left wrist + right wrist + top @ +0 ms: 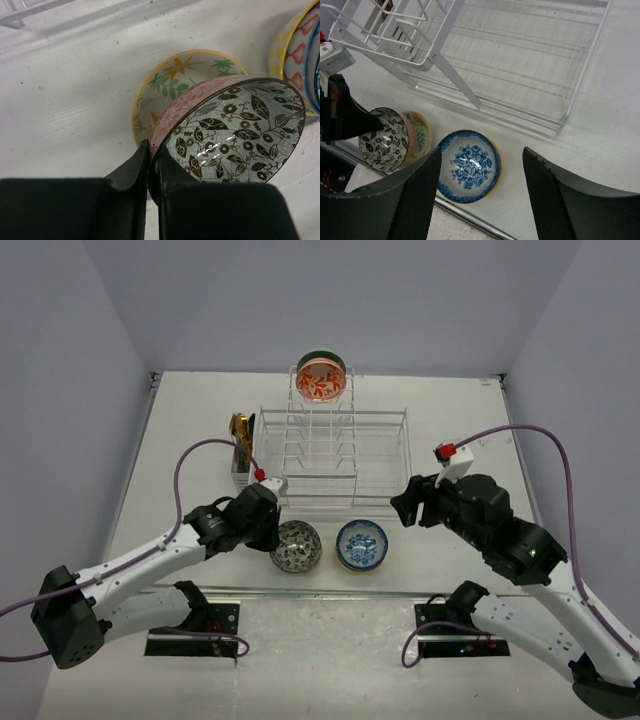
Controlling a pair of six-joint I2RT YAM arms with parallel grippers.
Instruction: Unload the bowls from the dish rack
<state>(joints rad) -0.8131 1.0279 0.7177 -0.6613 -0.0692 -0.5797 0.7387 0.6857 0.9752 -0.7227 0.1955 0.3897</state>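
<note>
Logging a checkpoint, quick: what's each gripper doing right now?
Left gripper: shut on the rim of the black-and-white leaf bowl.
Right gripper: open, holding nothing.

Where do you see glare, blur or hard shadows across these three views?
Left wrist: a white glint on the leaf bowl glaze; the jaws on its rim are black and soft-edged. Right wrist: the open jaws loom blurred at the bottom, while the blue bowl and rack are sharp. Top external: even light, small glints on the leaf and blue bowls, shadows faint.
</note>
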